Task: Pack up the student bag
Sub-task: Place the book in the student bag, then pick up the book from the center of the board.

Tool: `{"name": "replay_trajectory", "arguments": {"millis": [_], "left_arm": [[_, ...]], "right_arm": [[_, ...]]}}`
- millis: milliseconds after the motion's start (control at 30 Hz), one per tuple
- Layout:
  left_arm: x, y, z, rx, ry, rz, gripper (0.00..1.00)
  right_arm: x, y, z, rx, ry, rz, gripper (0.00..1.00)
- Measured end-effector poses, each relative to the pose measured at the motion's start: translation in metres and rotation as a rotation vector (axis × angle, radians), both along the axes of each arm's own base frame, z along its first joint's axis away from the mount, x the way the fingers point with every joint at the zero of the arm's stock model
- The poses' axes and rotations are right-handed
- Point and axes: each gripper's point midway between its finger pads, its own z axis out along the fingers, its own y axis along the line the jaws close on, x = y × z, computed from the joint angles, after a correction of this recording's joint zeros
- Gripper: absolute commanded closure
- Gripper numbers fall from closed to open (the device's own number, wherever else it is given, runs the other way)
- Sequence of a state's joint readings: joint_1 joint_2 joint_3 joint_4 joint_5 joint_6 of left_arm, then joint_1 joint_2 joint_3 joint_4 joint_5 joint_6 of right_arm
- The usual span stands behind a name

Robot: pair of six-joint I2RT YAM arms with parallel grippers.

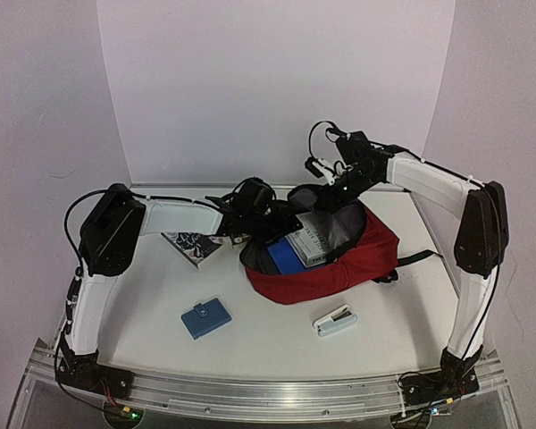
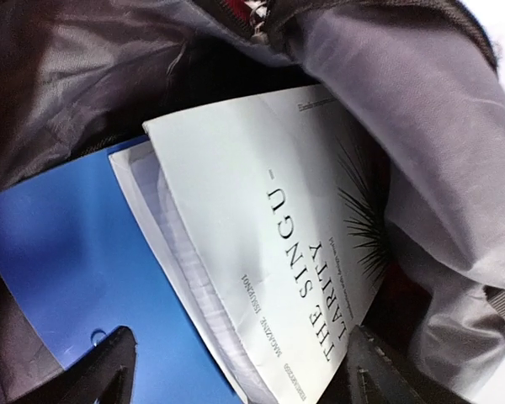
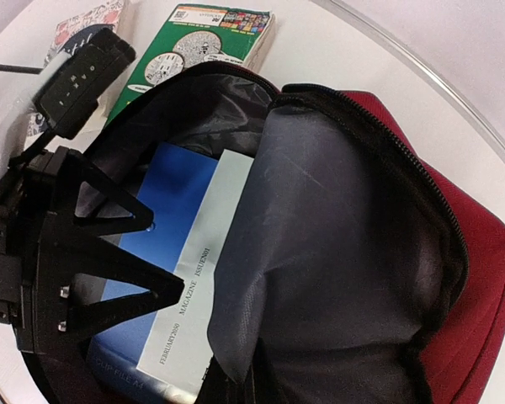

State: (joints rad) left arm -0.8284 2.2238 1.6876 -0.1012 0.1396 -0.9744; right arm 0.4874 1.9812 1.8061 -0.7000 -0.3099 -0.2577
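Observation:
The student bag (image 1: 357, 259), dark red with grey lining, lies open in the middle of the table. Inside it are a blue book (image 2: 76, 252) and a white magazine (image 2: 261, 227) titled "The Singularity". My left gripper (image 2: 242, 337) is open at the bag's mouth, with its fingers (image 3: 109, 227) spread over the blue book and the magazine. My right gripper (image 1: 337, 183) is shut on the bag's upper flap and holds the grey lining (image 3: 337, 252) up. Its own fingertips are hidden behind the lining.
A green book (image 3: 210, 38) and a patterned book (image 1: 192, 243) lie on the table left of the bag. A small blue flat item (image 1: 205, 317) and a white stapler (image 1: 335, 320) lie near the front. A black strap (image 1: 415, 259) trails to the right.

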Motion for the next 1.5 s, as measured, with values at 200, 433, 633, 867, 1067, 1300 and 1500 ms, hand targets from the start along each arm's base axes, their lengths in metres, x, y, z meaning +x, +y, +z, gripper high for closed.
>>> {"name": "replay_trajectory", "arguments": {"millis": [200, 433, 633, 867, 1067, 1300, 1500], "left_arm": [[-0.005, -0.014, -0.024, -0.037, 0.054, -0.05, 0.47], [0.005, -0.044, -0.04, -0.1, 0.071, -0.099, 0.53], [0.011, -0.047, -0.028, -0.07, 0.007, -0.122, 0.12], [-0.001, -0.002, -0.002, 0.044, -0.039, -0.102, 0.0], [0.009, 0.083, 0.053, 0.071, -0.098, -0.003, 0.0], [0.065, 0.221, 0.058, 0.146, -0.088, 0.203, 0.0], [0.08, 0.297, 0.036, 0.244, -0.017, 0.262, 0.0]], "right_arm": [[-0.001, 0.001, 0.0, 0.009, 0.004, 0.005, 1.0], [0.0, -0.005, -0.007, 0.005, 0.019, -0.005, 1.0], [0.012, -0.026, -0.007, 0.009, 0.018, -0.046, 1.0], [0.02, -0.048, -0.018, 0.005, 0.027, -0.072, 0.97], [0.014, -0.056, -0.041, -0.041, 0.047, -0.057, 0.92], [0.023, -0.084, -0.049, -0.094, 0.032, -0.084, 0.73], [0.027, -0.095, -0.047, -0.101, 0.029, -0.122, 0.26]]}}
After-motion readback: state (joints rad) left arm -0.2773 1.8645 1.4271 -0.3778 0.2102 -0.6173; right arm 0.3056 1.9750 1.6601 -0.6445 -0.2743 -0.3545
